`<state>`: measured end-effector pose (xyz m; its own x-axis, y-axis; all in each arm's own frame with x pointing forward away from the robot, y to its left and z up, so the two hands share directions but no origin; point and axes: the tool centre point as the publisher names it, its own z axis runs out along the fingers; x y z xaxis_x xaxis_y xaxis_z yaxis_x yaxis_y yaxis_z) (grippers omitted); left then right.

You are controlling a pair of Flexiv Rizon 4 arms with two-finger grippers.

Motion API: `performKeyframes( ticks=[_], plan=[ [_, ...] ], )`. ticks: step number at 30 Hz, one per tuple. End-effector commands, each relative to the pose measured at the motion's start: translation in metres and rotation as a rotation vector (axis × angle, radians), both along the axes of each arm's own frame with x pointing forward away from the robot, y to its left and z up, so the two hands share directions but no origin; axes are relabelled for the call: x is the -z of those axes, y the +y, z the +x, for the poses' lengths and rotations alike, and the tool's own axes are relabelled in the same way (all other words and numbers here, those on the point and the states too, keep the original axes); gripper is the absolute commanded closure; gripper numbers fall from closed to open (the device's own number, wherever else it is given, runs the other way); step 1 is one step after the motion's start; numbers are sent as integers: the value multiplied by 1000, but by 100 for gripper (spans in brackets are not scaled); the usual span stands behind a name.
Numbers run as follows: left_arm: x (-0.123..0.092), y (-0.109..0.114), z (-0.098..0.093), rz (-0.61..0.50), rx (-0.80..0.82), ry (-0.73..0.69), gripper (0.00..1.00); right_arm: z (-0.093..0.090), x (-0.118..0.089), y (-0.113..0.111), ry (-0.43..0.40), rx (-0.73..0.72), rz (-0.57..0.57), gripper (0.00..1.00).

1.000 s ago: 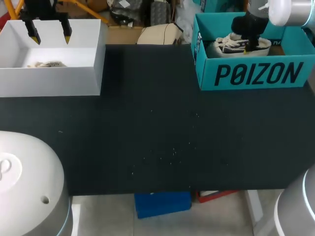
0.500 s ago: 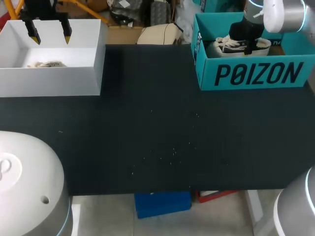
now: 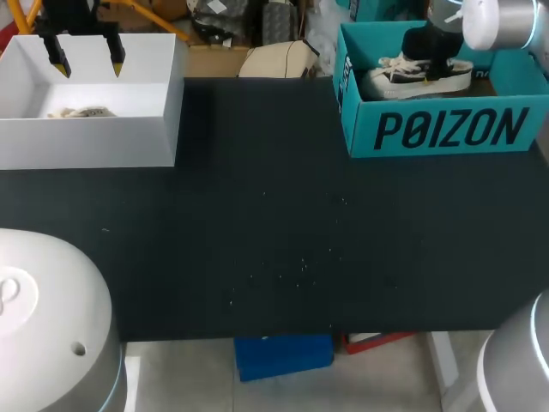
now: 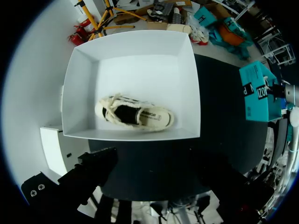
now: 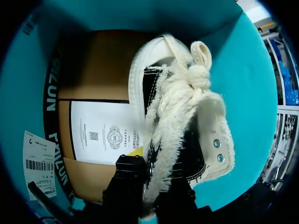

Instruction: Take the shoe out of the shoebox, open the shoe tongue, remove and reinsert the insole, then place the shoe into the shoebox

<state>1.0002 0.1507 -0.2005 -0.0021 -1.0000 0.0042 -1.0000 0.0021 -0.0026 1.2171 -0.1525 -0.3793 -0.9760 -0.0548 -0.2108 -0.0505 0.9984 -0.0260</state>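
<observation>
In teal cardboard shoebox (image 3: 358, 129), far right, right jaws gripped cream-and-black canvas shoe (image 3: 396, 79); left jaws stood wide over white box (image 3: 94, 142)

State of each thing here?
Teal cardboard shoebox: open, lidless.
Black-and-cream canvas shoe: laced, gripped, raised inside the shoebox.
Right gripper: shut on that shoe.
White cardboard box: open.
Cream shoe: laced, lying in the white box.
Left gripper: open, above the white box.

Bright, even light thru-out; shadows soft, faint.
</observation>
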Motion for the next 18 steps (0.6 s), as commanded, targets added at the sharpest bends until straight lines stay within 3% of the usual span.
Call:
performKeyframes(
  ticks=[1, 9, 18],
  plan=[
    [0, 0, 0, 1, 0, 1, 0, -24, -41, -7, -32, 8, 6, 100],
    [0, 0, 0, 1, 0, 1, 0, -47, -102, -10, -140, 56, 13, 100],
    [0, 0, 0, 1, 0, 1, 0, -109, -184, 20, -271, 92, -63, 100]
  ],
)
